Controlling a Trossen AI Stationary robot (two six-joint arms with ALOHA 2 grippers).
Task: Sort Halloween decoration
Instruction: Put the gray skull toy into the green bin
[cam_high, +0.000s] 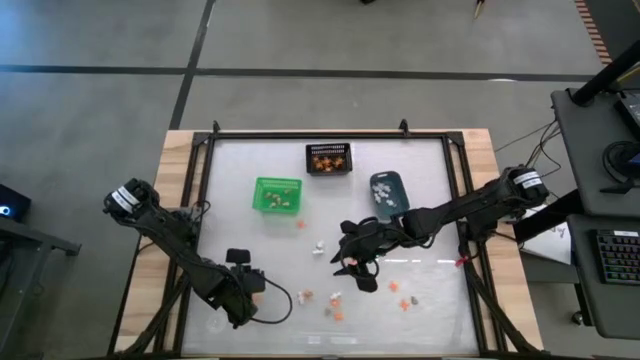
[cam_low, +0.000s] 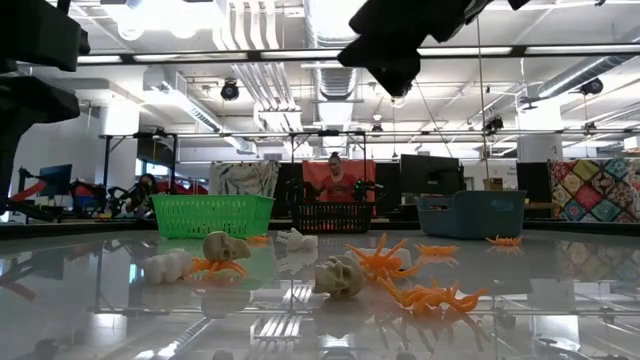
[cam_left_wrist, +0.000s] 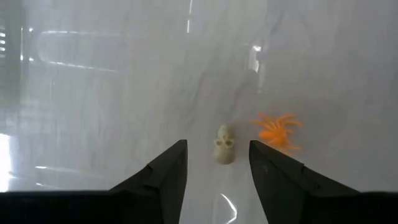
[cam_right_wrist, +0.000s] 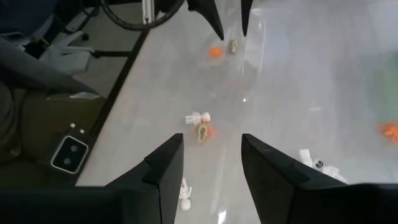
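- No readable text, labels, brands, numbers or signs in any view.
- White bands on both arms' bases in the high view: too small to tell if printed.
- Paper sheet at the table's right edge in the high view: marks illegible.
- Screens and panels in the room behind, low view: nothing legible.
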